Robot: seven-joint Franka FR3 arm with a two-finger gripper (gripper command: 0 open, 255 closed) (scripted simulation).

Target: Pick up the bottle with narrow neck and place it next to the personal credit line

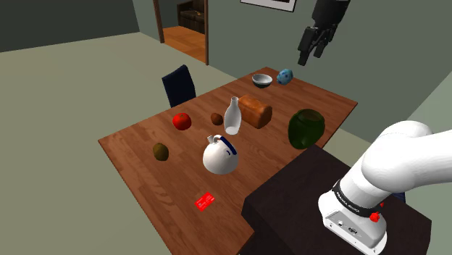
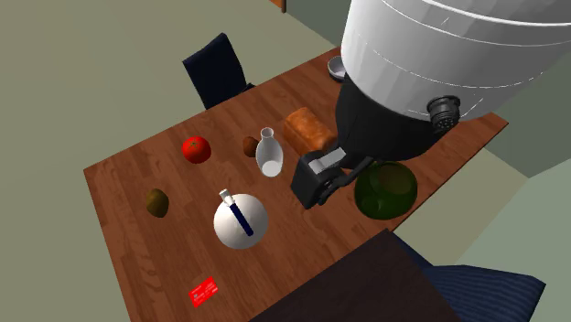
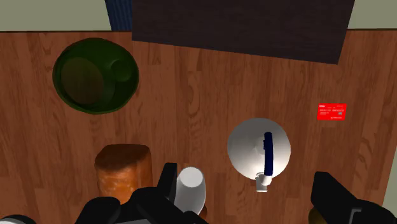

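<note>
Nothing legible anywhere. The red card (image 3: 333, 111) on the worktop (image 3: 191, 83) carries small white marks too fine to read, as does the dark band (image 1: 353, 205) near the arm's base.
</note>
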